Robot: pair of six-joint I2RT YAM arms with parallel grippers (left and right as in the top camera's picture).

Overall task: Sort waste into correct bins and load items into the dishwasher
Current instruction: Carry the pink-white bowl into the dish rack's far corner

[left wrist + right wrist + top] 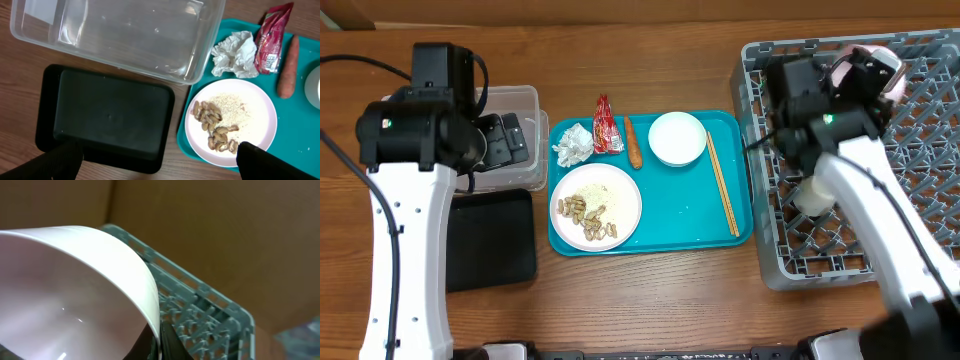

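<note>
My right gripper [159, 342] is shut on the rim of the pale pink bowl [75, 295] and holds it tilted above the grey dish rack [205, 312]; in the overhead view the gripper [860, 68] and bowl [892, 82] are over the rack's far part [920, 150]. A small white cup [810, 195] lies in the rack. My left gripper [160, 170] is open and empty above the black tray [107, 115], near the clear tub [115, 35]. The white plate [230, 120] holds peanut shells [215, 125]. The paper ball [235, 52], red wrapper [272, 37] and orange stick [288, 67] lie beside it.
The teal tray [670, 225] also holds a white bowl [677, 138] and two chopsticks [722, 185]. The rack stands close against the teal tray's right edge. The clear tub [520, 105] and black tray [490, 240] sit left of the teal tray.
</note>
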